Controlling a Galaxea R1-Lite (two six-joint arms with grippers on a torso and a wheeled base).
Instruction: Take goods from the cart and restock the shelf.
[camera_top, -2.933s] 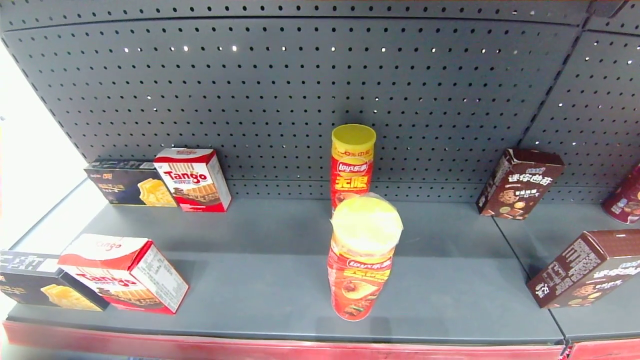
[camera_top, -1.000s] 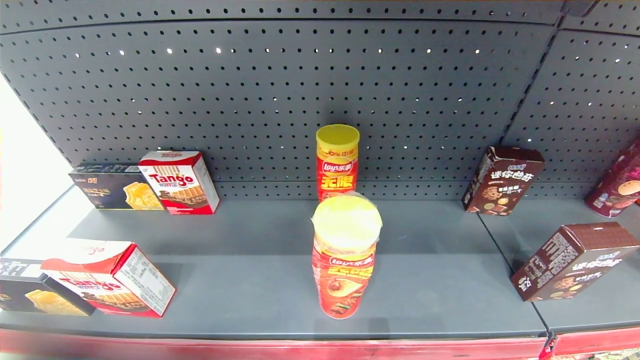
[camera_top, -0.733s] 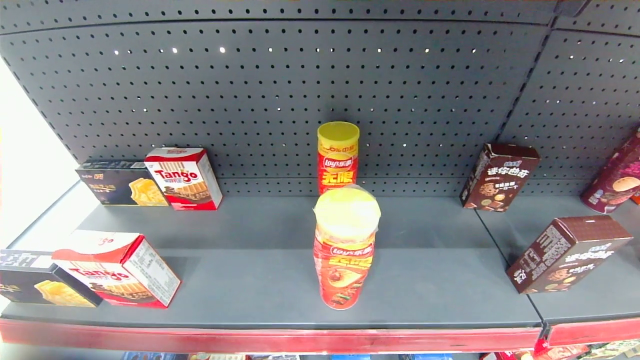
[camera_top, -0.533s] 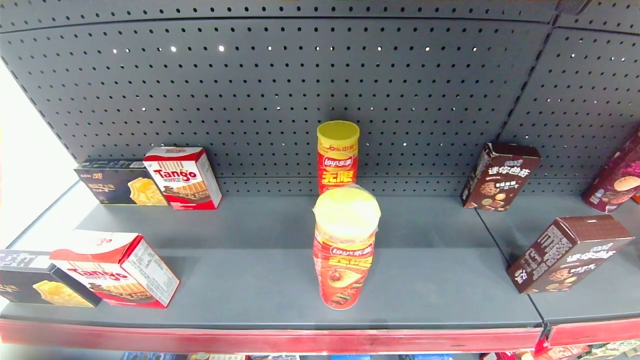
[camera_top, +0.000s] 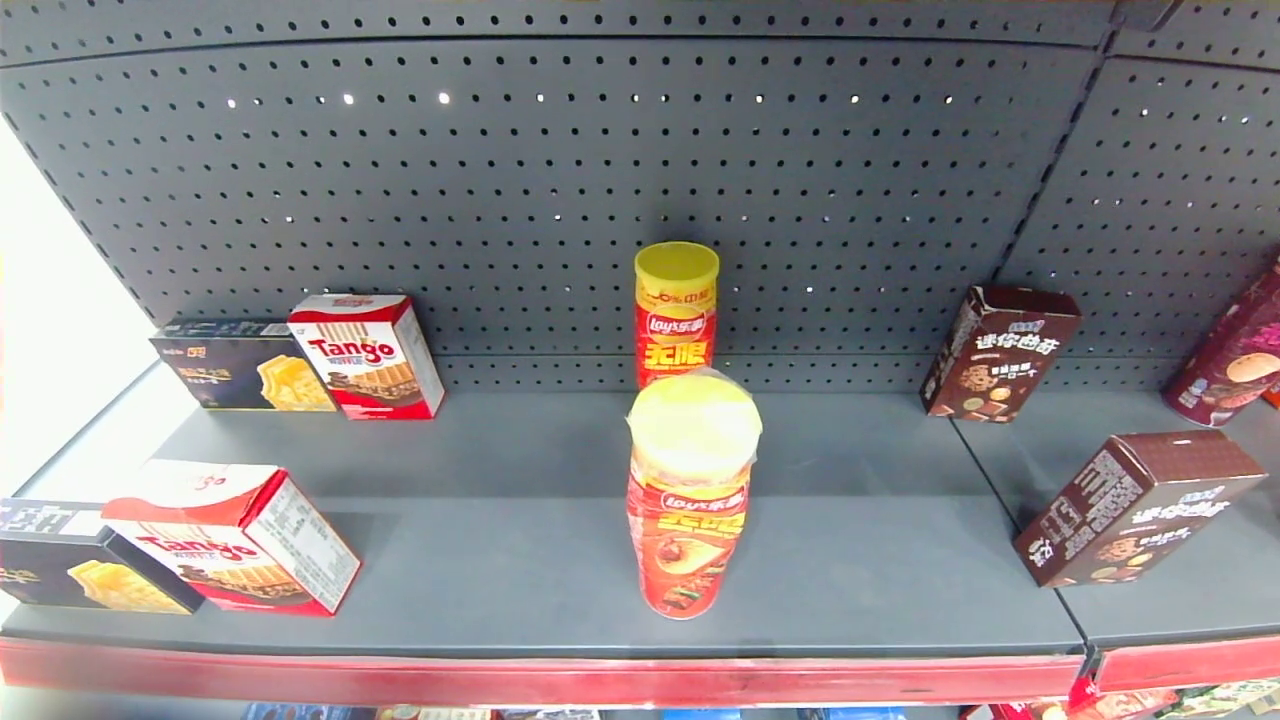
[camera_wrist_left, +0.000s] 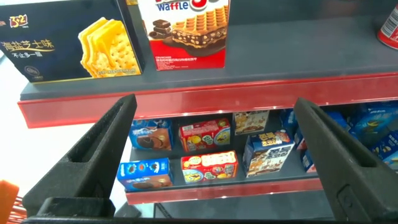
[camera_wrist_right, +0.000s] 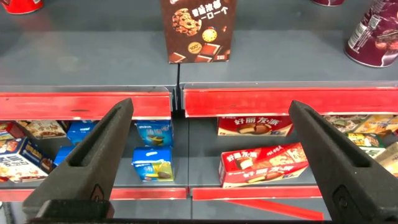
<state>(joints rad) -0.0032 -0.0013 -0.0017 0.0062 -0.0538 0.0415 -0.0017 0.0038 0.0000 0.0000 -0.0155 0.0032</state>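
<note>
Front chip can (camera_top: 690, 510), rear chip can (camera_top: 676, 315) upright on shelf (camera_top: 480, 565), long axes vertical, lids up. Left pincer (camera_wrist_left: 214, 106), right pincer (camera_wrist_right: 211, 106) spread apart, empty.

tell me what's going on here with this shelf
A robot is restocking a shelf, but nothing is being handled right now. The left gripper and right gripper are both open and empty, facing the shelf's red front edge. On the shelf, a front chip can and a back chip can stand upright in the middle, with snack boxes either side.
</note>
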